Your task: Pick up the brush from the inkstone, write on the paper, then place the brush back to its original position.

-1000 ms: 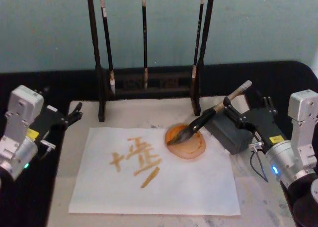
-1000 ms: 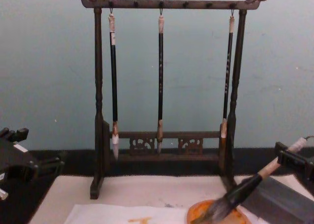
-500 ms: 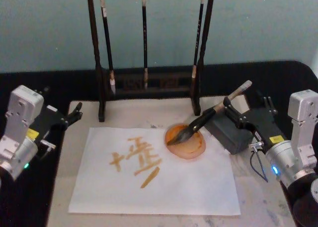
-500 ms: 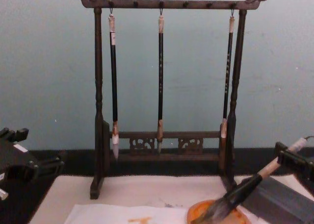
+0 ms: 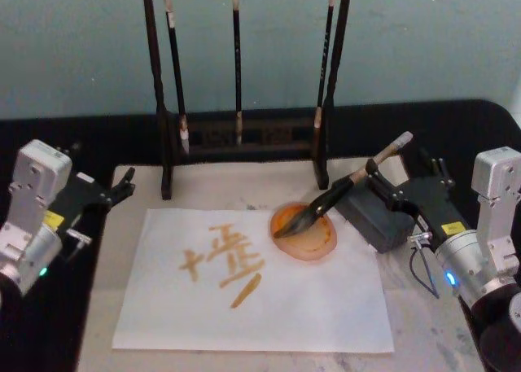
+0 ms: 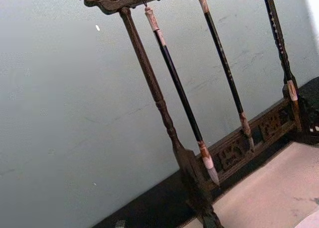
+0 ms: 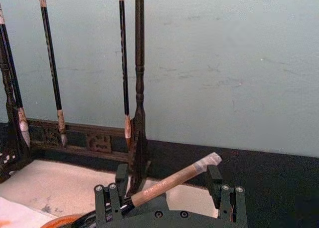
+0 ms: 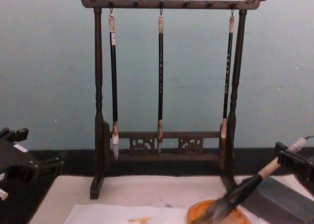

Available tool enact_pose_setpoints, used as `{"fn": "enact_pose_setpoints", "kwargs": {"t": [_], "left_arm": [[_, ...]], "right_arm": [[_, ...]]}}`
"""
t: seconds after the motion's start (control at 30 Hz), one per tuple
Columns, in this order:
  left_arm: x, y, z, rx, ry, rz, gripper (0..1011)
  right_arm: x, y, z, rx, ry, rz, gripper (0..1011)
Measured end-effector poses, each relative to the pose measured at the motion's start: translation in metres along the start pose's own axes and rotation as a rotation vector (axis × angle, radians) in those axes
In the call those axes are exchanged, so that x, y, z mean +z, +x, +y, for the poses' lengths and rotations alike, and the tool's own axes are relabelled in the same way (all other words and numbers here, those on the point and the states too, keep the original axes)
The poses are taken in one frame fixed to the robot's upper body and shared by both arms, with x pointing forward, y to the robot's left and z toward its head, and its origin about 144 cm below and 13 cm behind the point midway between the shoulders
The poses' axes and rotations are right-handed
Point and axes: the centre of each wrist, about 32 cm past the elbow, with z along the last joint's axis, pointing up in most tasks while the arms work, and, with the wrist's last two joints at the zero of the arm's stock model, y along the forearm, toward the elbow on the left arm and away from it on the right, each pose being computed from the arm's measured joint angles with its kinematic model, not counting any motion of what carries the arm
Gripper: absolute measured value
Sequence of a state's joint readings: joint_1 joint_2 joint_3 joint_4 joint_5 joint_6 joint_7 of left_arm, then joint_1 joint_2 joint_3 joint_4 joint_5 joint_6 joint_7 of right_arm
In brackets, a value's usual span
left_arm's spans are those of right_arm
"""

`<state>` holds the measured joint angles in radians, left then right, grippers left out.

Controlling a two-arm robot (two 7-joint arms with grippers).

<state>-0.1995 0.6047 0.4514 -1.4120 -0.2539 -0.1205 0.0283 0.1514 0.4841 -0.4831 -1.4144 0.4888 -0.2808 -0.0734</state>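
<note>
1. Right hand [image 5: 383,179] of mine sits at the brush's [image 5: 342,194] pale handle, fingers [image 7: 110,199] spread either side, apart from it.
2. Its bristles lie in the orange dish [image 5: 305,235], shaft leaning on the grey inkstone [image 5: 376,217].
3. Beside it lies the paper [image 5: 309,303].
4. Left hand [image 5: 118,186] is parked, open, at the desk's [image 5: 423,339] left edge.

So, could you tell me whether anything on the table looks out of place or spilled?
Nothing stands out. The brush leans tilted with its bristles in the orange dish, its handle between the right gripper's fingers. The paper lies flat, bearing orange marks, and three thin brushes hang straight on the rack.
</note>
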Motion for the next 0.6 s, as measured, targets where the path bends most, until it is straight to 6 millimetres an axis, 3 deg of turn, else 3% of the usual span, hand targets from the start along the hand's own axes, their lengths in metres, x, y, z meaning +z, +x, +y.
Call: {"fn": "enact_pose_setpoints", "kwargs": {"t": [0.6], "left_arm": [[0.0, 0.0, 0.0, 0.0, 0.0, 0.0, 1010]], "right_arm": [[0.0, 0.0, 0.0, 0.0, 0.0, 0.0, 1000]]}}
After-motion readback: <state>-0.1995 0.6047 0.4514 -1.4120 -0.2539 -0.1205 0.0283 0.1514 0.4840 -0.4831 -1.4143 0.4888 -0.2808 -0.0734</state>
